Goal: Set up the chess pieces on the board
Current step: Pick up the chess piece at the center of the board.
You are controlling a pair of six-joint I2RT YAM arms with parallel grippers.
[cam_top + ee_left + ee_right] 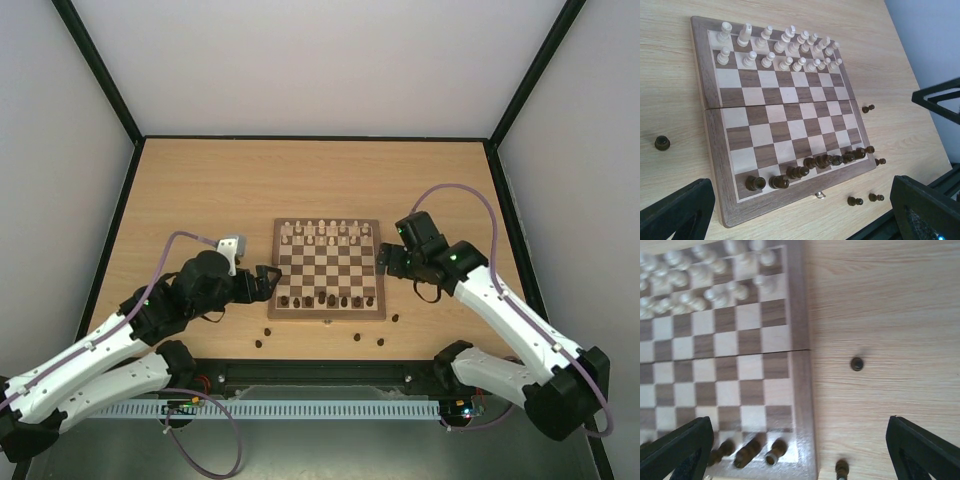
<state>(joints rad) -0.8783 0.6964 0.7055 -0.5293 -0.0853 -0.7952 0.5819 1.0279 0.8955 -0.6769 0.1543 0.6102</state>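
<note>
At frame centre, the board (327, 268) lies on the table (200, 190) — chess pieces (325, 233) line its upper and lower ranks, dark strays (380, 342) below the rim. Left gripper (274, 281) and right gripper (383, 261) flank its sides, jaws spread, holding nothing.

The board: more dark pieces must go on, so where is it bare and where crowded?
Bare: the board's middle rows, between the cream pieces and the dark row; also the table beyond its far edge. Crowded: the two far rows, the nearest row, and the table in front, dotted with loose dark pieces.
</note>
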